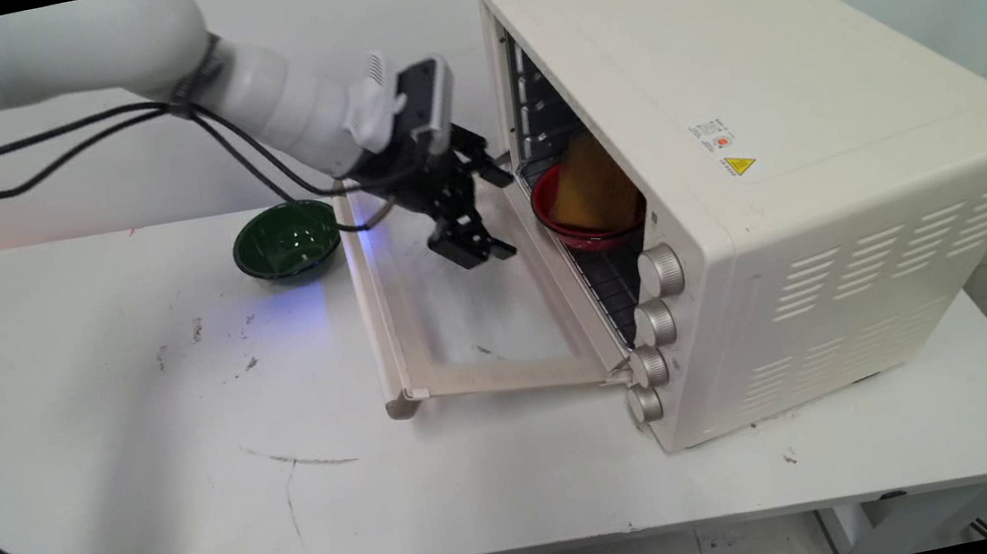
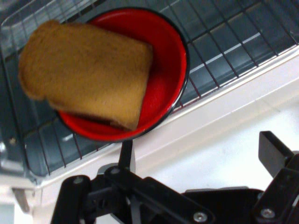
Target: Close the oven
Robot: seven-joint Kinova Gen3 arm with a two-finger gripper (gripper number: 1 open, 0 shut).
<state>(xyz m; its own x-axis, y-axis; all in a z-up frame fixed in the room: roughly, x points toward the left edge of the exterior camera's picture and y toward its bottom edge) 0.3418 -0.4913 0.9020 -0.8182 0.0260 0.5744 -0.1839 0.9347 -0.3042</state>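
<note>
Pincer (image 1: pixel 476 245) wide, holding nothing, centre frame above the dropped oven door (image 1: pixel 461 323). Red bowl (image 2: pixel 163 88) with bread (image 2: pixel 84 70) sits on the rack (image 2: pixel 224 46) inside the oven (image 1: pixel 788 164), right of pincer. Green bowl (image 1: pixel 286 242) on surface (image 1: pixel 125 433), left.

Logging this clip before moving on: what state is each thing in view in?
Toaster oven: door folded fully down, open.
Red bowl: on the oven's wire rack, bread in it.
Bread slice: leaning in the red bowl.
Green bowl: upright on the table, empty.
Claw: open, empty, above the door.
</note>
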